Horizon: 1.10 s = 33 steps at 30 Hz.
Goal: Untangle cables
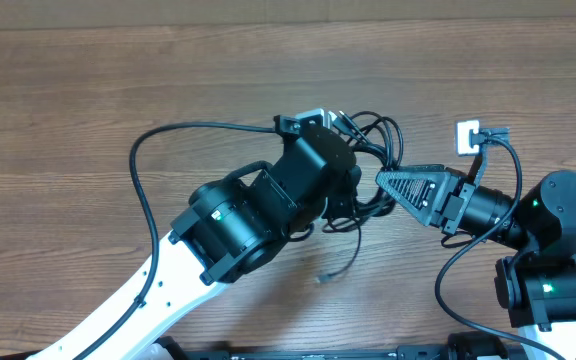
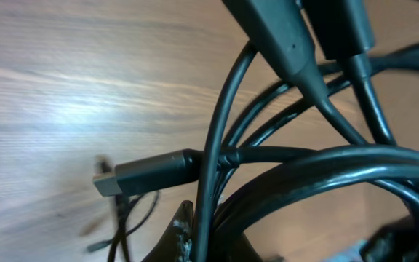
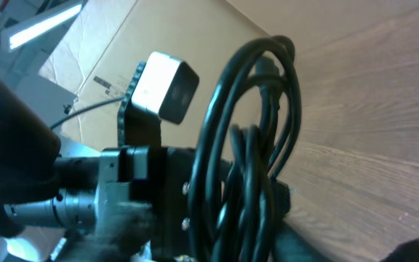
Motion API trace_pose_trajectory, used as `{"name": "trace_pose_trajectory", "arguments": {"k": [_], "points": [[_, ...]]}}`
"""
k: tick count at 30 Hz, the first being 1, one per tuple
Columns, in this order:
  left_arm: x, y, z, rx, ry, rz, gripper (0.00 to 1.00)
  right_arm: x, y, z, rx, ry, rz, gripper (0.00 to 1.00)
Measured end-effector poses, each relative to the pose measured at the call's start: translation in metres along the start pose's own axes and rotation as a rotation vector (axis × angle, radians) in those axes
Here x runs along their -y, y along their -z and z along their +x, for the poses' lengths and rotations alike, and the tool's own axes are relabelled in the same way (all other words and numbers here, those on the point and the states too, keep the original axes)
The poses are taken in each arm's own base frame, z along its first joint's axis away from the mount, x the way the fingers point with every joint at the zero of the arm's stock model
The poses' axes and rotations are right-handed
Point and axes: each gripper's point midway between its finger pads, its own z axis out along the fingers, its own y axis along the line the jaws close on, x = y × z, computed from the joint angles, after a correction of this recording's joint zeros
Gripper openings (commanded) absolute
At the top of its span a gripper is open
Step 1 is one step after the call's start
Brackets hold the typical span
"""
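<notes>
The cables (image 1: 396, 135) hang bunched above the bench (image 1: 68, 90), toward two o'clock from its middle. The left gripper (image 1: 353, 188) has its jaws clamped on the cables. The right gripper (image 1: 386, 180) is at the cables' four o'clock, and I cannot tell how wide its jaws are.

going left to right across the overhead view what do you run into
left arm → cables, bunched just past the left arm's tip → small white box with a black lead → the right arm's round black joint. The right gripper overlaps the cables, so it is left out.
</notes>
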Motion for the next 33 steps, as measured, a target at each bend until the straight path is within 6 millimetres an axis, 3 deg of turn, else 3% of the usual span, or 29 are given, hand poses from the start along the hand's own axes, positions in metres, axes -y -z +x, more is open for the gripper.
{"name": "trace_pose_trajectory", "arguments": {"k": [4, 11, 18, 25, 31, 33], "points": [[-0.023, 0.001, -0.007, 0.046, -0.043, -0.110, 0.04, 0.005, 0.000, 0.004, -0.011, 0.011, 0.017, 0.96], [-0.041, 0.003, -0.024, 0.108, -0.145, -0.191, 0.04, 0.022, 0.002, 0.009, -0.012, -0.024, 0.079, 1.00], [-0.034, 0.003, -0.032, 0.130, -0.276, -0.174, 0.04, 0.042, 0.006, 0.015, -0.012, -0.028, 0.161, 0.71], [-0.016, 0.002, -0.038, 0.158, -0.297, -0.103, 0.04, 0.045, 0.006, 0.017, -0.028, 0.061, 0.169, 0.56], [-0.009, 0.001, -0.037, 0.147, -0.298, -0.063, 0.04, 0.038, 0.005, 0.014, -0.027, 0.129, 0.141, 0.59], [-0.005, -0.001, -0.035, 0.138, -0.298, -0.046, 0.04, 0.034, 0.005, 0.013, -0.029, 0.156, 0.122, 0.47]]}}
